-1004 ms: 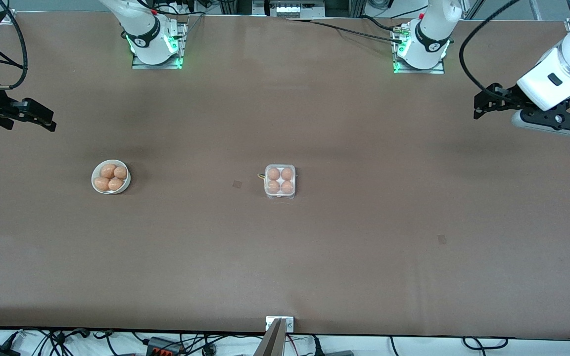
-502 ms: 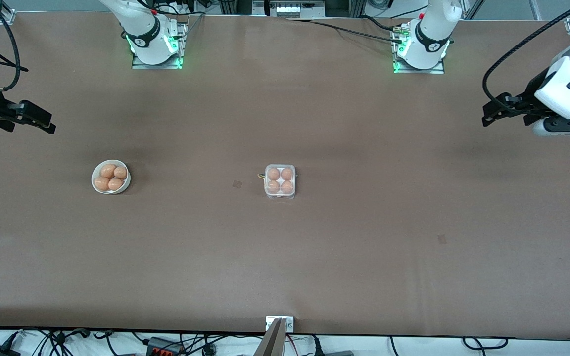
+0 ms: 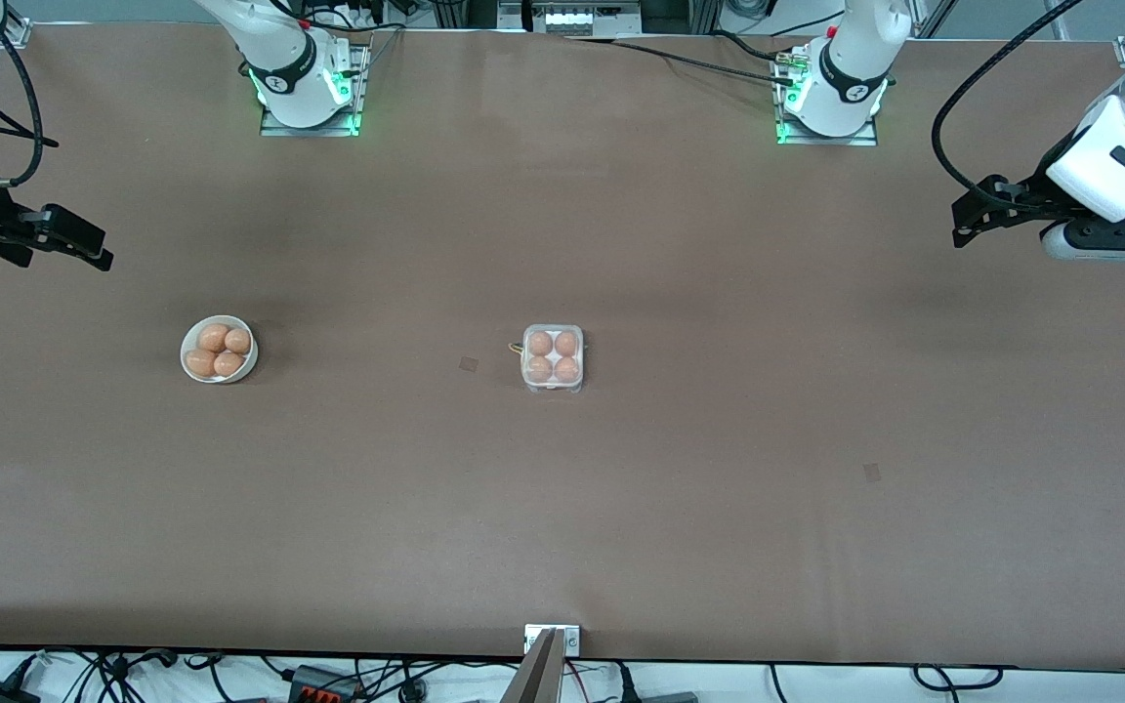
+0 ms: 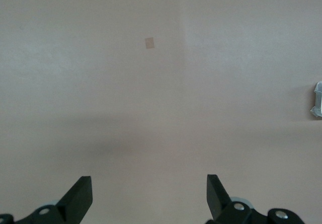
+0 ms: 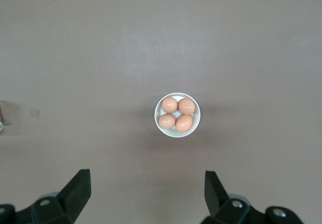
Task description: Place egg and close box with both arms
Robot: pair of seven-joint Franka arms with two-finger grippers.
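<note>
The box (image 3: 553, 358) sits mid-table, its white tray holding several brown eggs (image 3: 541, 344) with the clear lid lying over them. My left gripper (image 3: 960, 223) hangs open and empty over the left arm's end of the table; its wrist view shows its spread fingers (image 4: 80, 196) over bare tabletop and an edge of the box (image 4: 317, 100). My right gripper (image 3: 99, 249) hangs open and empty over the right arm's end; its fingers (image 5: 78, 186) frame the table well above the bowl.
A round white bowl (image 3: 219, 349) with several brown eggs stands toward the right arm's end, also in the right wrist view (image 5: 177, 115). Small square marks lie on the table (image 3: 468, 364) (image 3: 872, 473). A metal bracket (image 3: 552, 640) sits at the near edge.
The left gripper has drawn back toward its end of the table and shifted slightly. The right gripper has drifted a little. Box, eggs and bowl have not moved.
</note>
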